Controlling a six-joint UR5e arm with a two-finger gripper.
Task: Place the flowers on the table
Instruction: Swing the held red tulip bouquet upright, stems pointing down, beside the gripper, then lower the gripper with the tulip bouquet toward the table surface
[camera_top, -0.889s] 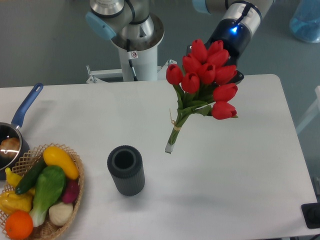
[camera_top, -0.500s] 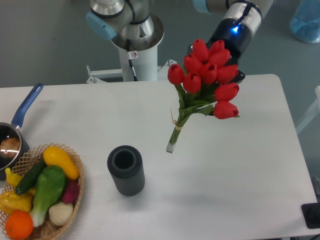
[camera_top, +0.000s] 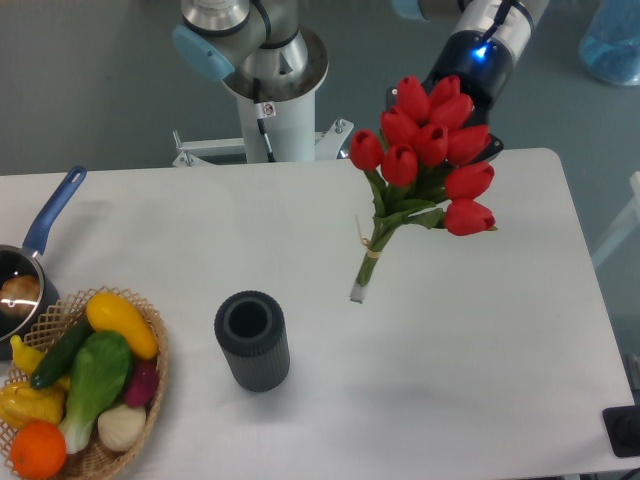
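Gripping from behind the blooms, the robot's hand (camera_top: 478, 120) is mostly hidden by the flowers (camera_top: 430, 150), its fingers out of sight, so the grip itself cannot be made out. Its arm comes down from the upper right with a blue light glowing on the wrist. The red tulips hang tilted above the far right of the white tabletop (camera_top: 470, 340), stems pointing down-left, well apart from a dark ribbed cylinder (camera_top: 252, 340).
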